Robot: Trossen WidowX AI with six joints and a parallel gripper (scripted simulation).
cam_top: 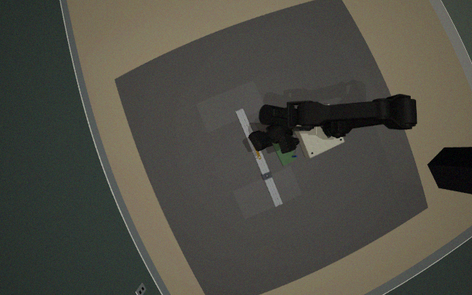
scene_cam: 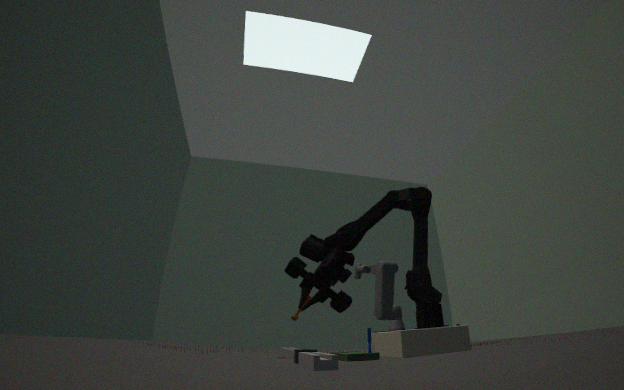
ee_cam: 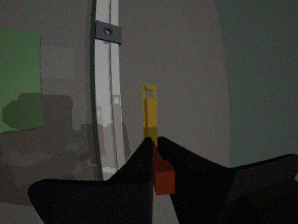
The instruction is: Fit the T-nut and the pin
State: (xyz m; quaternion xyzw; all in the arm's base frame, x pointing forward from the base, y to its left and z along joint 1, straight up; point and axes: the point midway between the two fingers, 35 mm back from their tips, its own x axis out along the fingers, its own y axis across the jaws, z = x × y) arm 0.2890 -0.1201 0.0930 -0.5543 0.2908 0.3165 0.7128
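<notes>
Exterior view: the black arm [cam_top: 352, 113] [scene_cam: 372, 215] rises from a pale block [cam_top: 315, 148] [scene_cam: 402, 345], bends over at the top and slants down toward the rail [cam_top: 274, 194] [scene_cam: 326, 362] [ee_cam: 102, 65]. From where I stand, its gripper [cam_top: 257, 149] [scene_cam: 303, 308] [ee_cam: 153, 143] is clamped on the orange handle [scene_cam: 307, 301] [ee_cam: 164, 181], and the brass nut [cam_top: 259, 156] [scene_cam: 294, 317] [ee_cam: 150, 112] sticks out past the fingertips at the lower end. Handle and nut lean together on a slant, the nut up in the air above the level of the rail, touching neither rail nor ground.

Seen from the top, the nut appears over the rail, on the stretch between the gripper and the dark bracket [cam_top: 266, 175] [scene_cam: 296, 356] [ee_cam: 108, 32]. The bracket sits across the rail, its hole facing up. The wrist view shows the nut pointing away from the fingers, with a small opening near its far end, and the rail off to one side of it. The nut isn't in the slot.

The green tray [cam_top: 284, 156] [scene_cam: 357, 356] [ee_cam: 20, 75] lies near the rail, between it and the pale block. The blue pin [cam_top: 294, 156] [scene_cam: 369, 340] stands upright at the tray, toward the block's side. Behind, in the exterior view, there's a smaller grey arm [scene_cam: 384, 292], and a bright panel [scene_cam: 306, 46] glows overhead.
</notes>
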